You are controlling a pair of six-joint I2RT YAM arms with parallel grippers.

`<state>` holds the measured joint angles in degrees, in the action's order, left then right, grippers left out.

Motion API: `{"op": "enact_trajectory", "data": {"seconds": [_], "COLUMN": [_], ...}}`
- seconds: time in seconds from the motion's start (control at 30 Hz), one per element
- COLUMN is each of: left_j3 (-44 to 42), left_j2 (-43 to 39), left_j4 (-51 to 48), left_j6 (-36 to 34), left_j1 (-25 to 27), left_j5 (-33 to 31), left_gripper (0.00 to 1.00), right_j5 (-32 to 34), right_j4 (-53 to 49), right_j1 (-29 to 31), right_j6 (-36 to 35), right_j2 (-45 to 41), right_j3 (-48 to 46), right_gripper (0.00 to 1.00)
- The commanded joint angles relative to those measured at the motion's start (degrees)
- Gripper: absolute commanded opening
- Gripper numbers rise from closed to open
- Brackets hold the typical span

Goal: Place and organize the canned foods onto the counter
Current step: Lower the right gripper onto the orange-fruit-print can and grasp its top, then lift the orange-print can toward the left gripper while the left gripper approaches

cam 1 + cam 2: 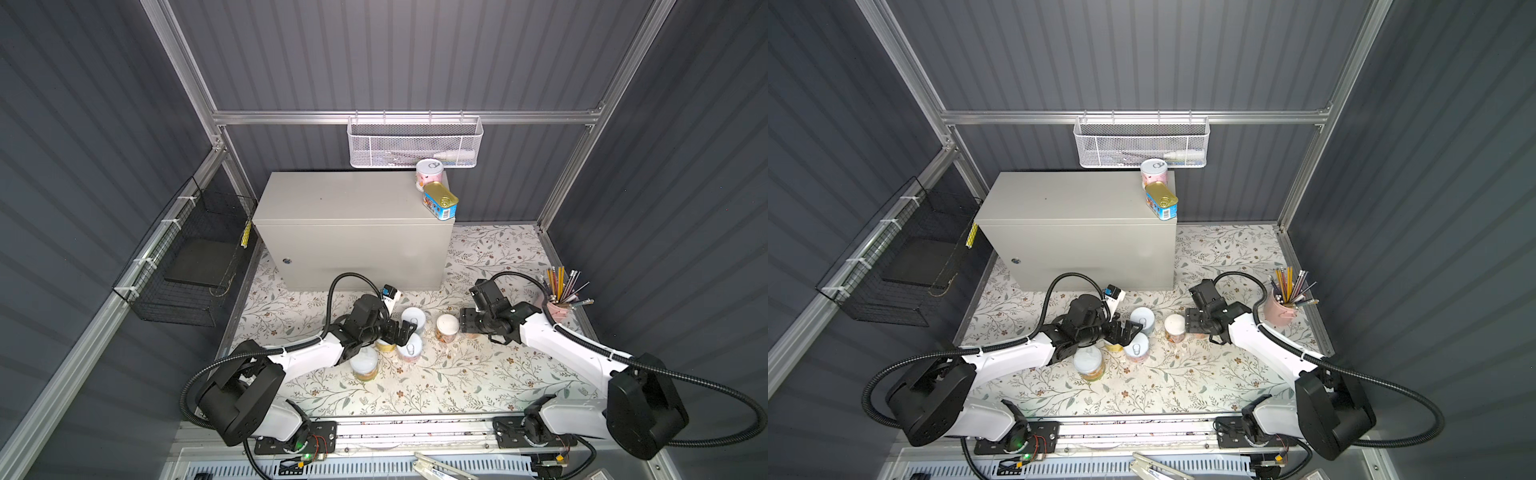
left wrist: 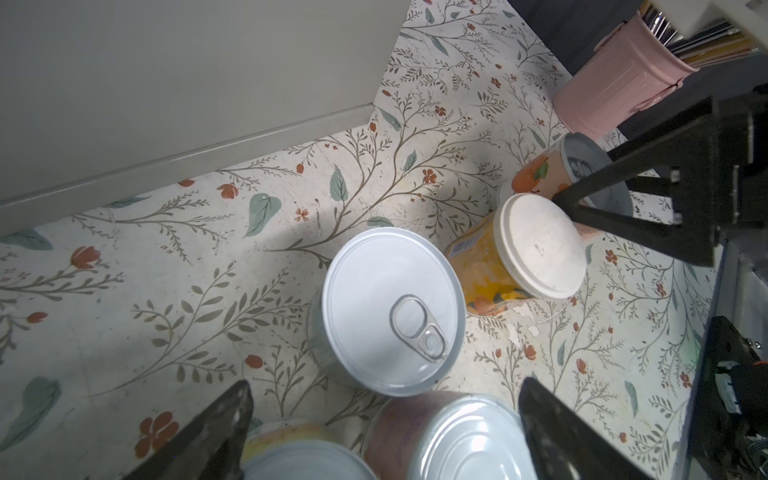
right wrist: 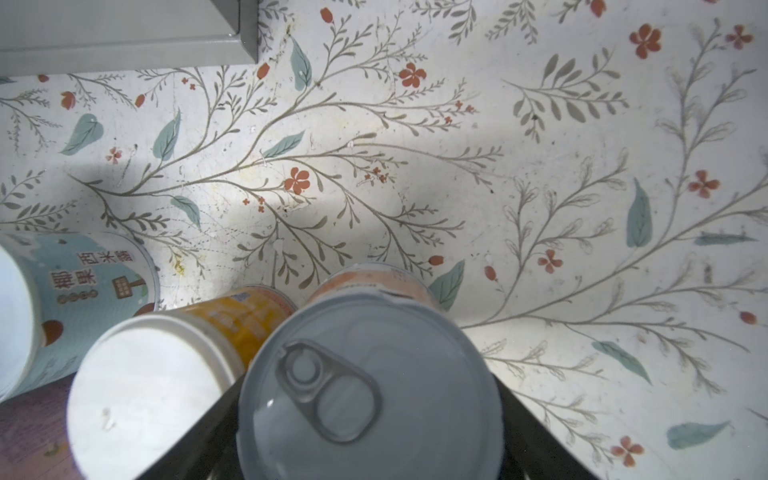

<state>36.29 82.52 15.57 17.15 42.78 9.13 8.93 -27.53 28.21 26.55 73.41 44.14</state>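
Glossy metal lids on cans (image 3: 370, 390); counter (image 1: 353, 199) matt painted metal; floor mat (image 3: 540, 166) scuffed.

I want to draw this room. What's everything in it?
counter: one, beige-grey, back of table
pink can: one, pink, counter's back right corner
blue tin: one, blue with gold top, counter's right edge
pale blue can: one, pale blue, table middle
orange can: one, orange with white lid, right of pale blue can
peach can: one, peach, in right gripper
pinkish can: one, pinkish, table, by left gripper
yellow cans: two, yellow, table; one partly under left gripper
pencil cup: one, pink, table's right side
mesh basket: one, white, back rail
wire basket: one, black, left wall
table: one, floral cover
left gripper: one, black, open above the cans
right gripper: one, black, shut on peach can
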Motion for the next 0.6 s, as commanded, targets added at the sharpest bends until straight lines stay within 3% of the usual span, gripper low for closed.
{"op": "enact_trajectory", "data": {"seconds": [0.0, 0.57], "left_j3": [1.7, 8.3], "left_j2": [1.4, 2.7], "left_j4": [0.6, -4.1], "left_j6": [0.0, -5.4], "left_j1": [0.4, 3.9], "left_j5": [1.8, 3.6], "left_gripper": [1.00, 1.00], "right_j5": [-0.5, -9.0], "right_j4": [-1.6, -9.2], "right_j1": [-0.2, -0.5], "right_j6": [-0.1, -2.8], "right_j2": [-2.9, -13.8], "right_j3": [1.7, 6.7], "right_gripper": [0.63, 0.62]}}
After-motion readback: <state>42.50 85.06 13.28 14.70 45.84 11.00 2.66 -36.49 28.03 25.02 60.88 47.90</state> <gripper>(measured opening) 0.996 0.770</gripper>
